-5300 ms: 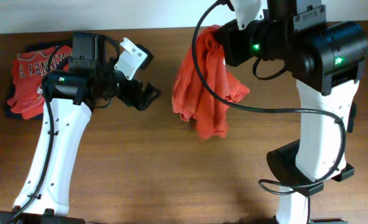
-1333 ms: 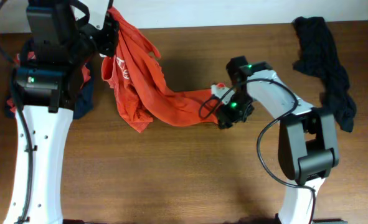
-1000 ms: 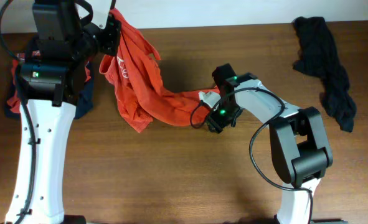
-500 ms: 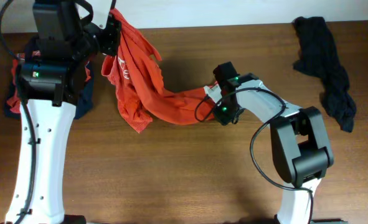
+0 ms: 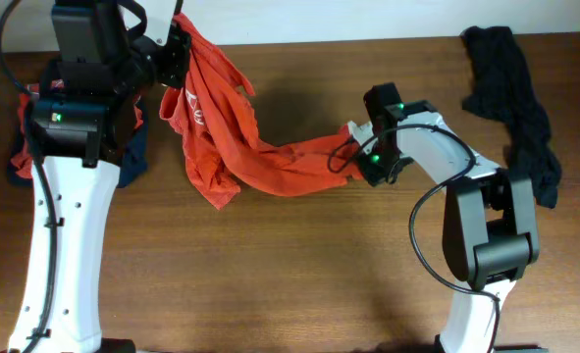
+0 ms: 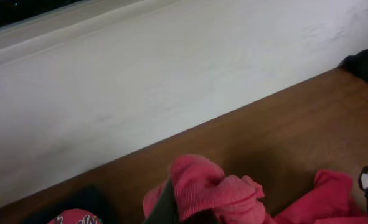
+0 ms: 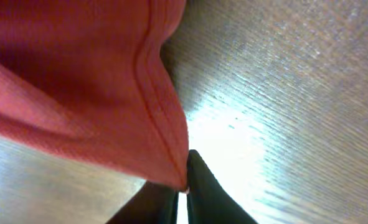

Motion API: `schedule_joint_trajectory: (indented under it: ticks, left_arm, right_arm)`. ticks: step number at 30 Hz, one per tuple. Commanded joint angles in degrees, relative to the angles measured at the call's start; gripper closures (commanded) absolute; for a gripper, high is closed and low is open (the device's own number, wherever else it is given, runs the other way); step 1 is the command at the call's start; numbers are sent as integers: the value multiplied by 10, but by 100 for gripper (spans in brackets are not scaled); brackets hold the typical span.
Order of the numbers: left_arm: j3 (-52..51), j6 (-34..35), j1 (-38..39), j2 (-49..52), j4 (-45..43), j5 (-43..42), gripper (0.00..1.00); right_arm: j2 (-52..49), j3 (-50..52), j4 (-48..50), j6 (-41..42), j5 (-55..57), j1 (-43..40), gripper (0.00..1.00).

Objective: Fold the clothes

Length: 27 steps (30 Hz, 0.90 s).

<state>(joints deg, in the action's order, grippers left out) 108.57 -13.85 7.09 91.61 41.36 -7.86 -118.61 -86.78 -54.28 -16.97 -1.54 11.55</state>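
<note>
Progress is slight: your left end effector (image 5: 175,51) clamps the orange-red T-shirt (image 5: 238,147) aloft at the back, your right end effector (image 5: 356,165) pinches its hem low over the desk (image 5: 270,275); the dark garment (image 5: 510,93) lies crumpled far right.

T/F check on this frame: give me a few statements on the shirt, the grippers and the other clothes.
1. The left gripper and the right gripper both pinch the orange T-shirt. True.
2. The orange T-shirt lies folded flat. False: it is bunched and stretched between the grippers.
3. A second orange-red garment is partly hidden by the left arm. True.
4. The dark garment lies beside the left arm. False: it lies near the right arm, by the table's back edge.
</note>
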Motion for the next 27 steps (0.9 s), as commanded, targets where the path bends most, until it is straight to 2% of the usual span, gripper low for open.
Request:
schedule_joint_trajectory:
  ticks: [1,5,8,15,27]
  left_arm:
    - [12,6,-1,-2,0,2,99]
    - [12,6,-1,-2,7,2,99]
    - [12,6,-1,-2,8,2,99]
    - [12,6,-1,-2,9,2,99]
    - [12,6,-1,-2,9,2,99]
  right_arm:
    - [2,-25,-15,-21,-32,1,84]
    - [2,-25,-32,-53,-71,0,59]
    - [2,-25,-33,-53,-71,0,55]
    - [2,-25,-32,-68,-118,0,53]
    - [1,-22,-5,-68,-133,0,54]
